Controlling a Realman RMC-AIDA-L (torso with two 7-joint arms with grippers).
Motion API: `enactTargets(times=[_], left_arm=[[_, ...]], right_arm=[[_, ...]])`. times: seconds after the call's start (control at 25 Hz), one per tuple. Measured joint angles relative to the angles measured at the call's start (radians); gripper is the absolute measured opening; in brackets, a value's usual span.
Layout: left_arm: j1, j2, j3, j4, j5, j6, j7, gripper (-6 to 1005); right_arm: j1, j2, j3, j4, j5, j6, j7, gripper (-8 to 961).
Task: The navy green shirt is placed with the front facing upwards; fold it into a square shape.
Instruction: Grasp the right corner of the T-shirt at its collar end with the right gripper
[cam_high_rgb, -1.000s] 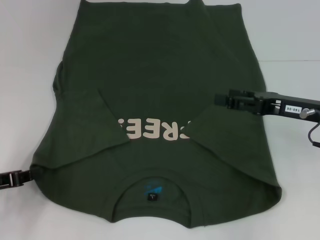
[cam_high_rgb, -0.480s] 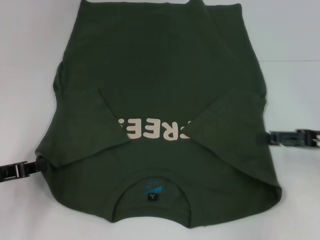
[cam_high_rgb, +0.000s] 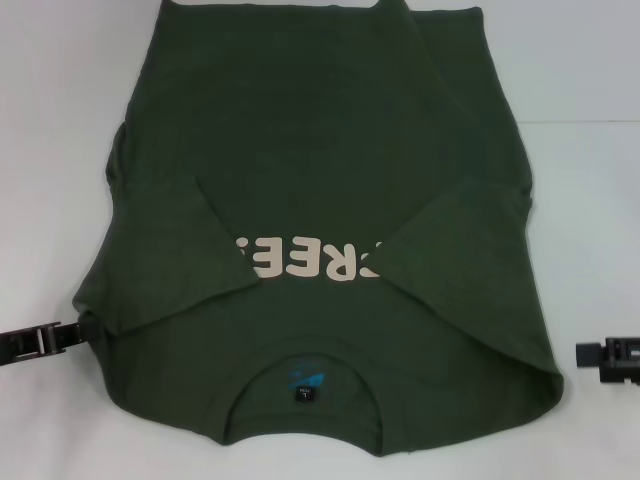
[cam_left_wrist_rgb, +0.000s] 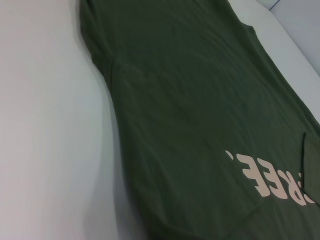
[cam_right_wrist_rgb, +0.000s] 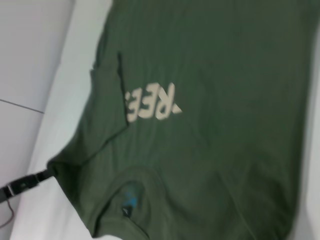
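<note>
Nearest me, the collar end of the navy green shirt (cam_high_rgb: 320, 230) lies front-up on the white counter (cam_high_rgb: 60, 120), with the black neck label (cam_high_rgb: 303, 393) and its blue mark between the two grippers.

Left gripper (cam_high_rgb: 75, 331): low at the shirt's near left corner, tip touching the cloth edge at the shoulder fold. It looks closed narrow on that edge, but I cannot tell for sure whether cloth is pinched. Against half a second ago it sits about where it was; a second ago it was lower and farther out from the shirt.

Right gripper (cam_high_rgb: 582, 354): off the cloth, above bare counter just beyond the shirt's near right corner, apart from the fabric. I cannot tell how its jaws stand. A second ago that arm reached over the shirt's right side, well up from here; half a second ago it was at the right edge by the sleeve; now it has dropped back toward me and outward.

Beyond the grippers, both sleeves are folded inward over the chest, covering the ends of the cream lettering (cam_high_rgb: 305, 260). The shirt lies the same as before, except for its near left corner, drawn slightly inward. Farthest from both grippers, the hem reaches the head view's top edge.
</note>
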Motion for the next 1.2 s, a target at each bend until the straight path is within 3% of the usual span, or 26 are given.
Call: enactTargets(times=[0.72,1.2], left_arm=[[-0.001,0.005,-0.002,-0.001,-0.002,-0.003,0.006,21],[0.0,0.007,-0.002,-0.001,-0.002,-0.007,0.008,21]], right_arm=[[0.083,0.042,-0.013,0.009,-0.136,0.076,0.082,807],[0.098,0.05,-0.014,0.016,-0.153,0.088,0.083,787]])
